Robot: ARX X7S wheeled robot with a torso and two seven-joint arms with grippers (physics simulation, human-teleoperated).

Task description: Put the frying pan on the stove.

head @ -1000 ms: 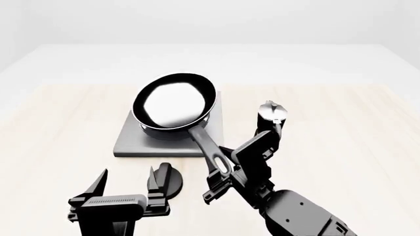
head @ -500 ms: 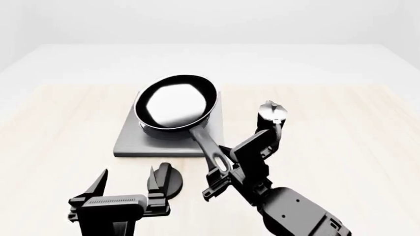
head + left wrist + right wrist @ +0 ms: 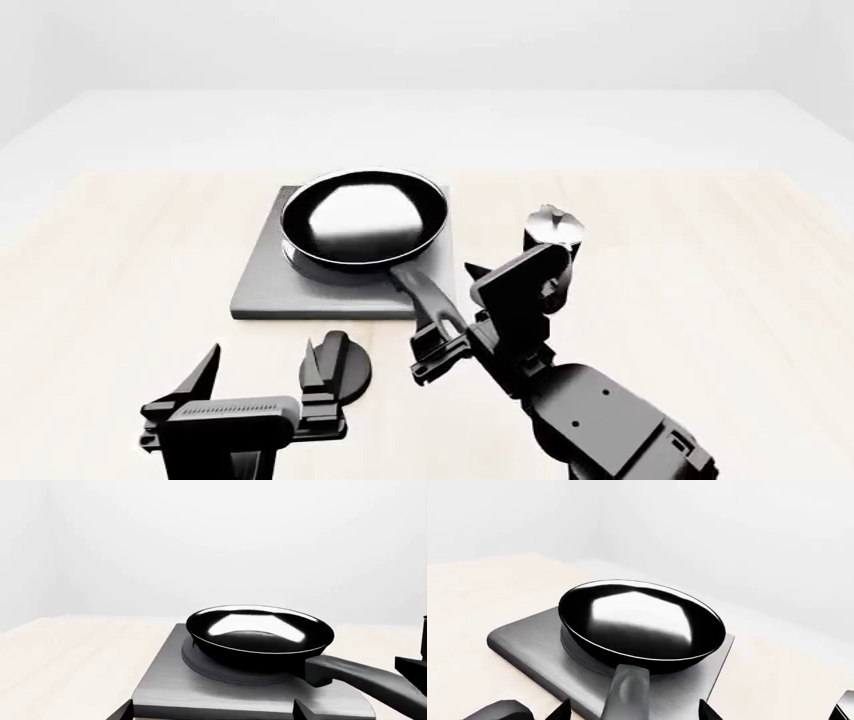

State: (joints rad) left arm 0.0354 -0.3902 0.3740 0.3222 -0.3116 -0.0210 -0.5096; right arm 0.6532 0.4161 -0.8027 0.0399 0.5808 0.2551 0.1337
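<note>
The glossy black frying pan (image 3: 363,222) sits level on the burner of the grey square stove (image 3: 260,285). Its long handle (image 3: 424,300) points toward me. My right gripper (image 3: 451,318) straddles the handle's near end and is open. In the right wrist view, the handle (image 3: 627,690) runs between the two wide-set fingertips with gaps on both sides, and the pan (image 3: 640,620) rests on the stove (image 3: 520,640). My left gripper (image 3: 258,375) hovers open and holds nothing, short of the stove's front edge. In the left wrist view, the pan (image 3: 260,635) sits on the stove (image 3: 200,690).
A small round black knob (image 3: 350,365) lies on the light wooden table (image 3: 107,280) beside my left gripper's right finger. A black-and-silver moka pot (image 3: 551,228) stands to the right of the stove, just behind my right gripper.
The pan has dropped from a raised, tilted pose to lie flat on the burner. My right gripper's fingers have spread away from the handle. The left arm has not moved.
</note>
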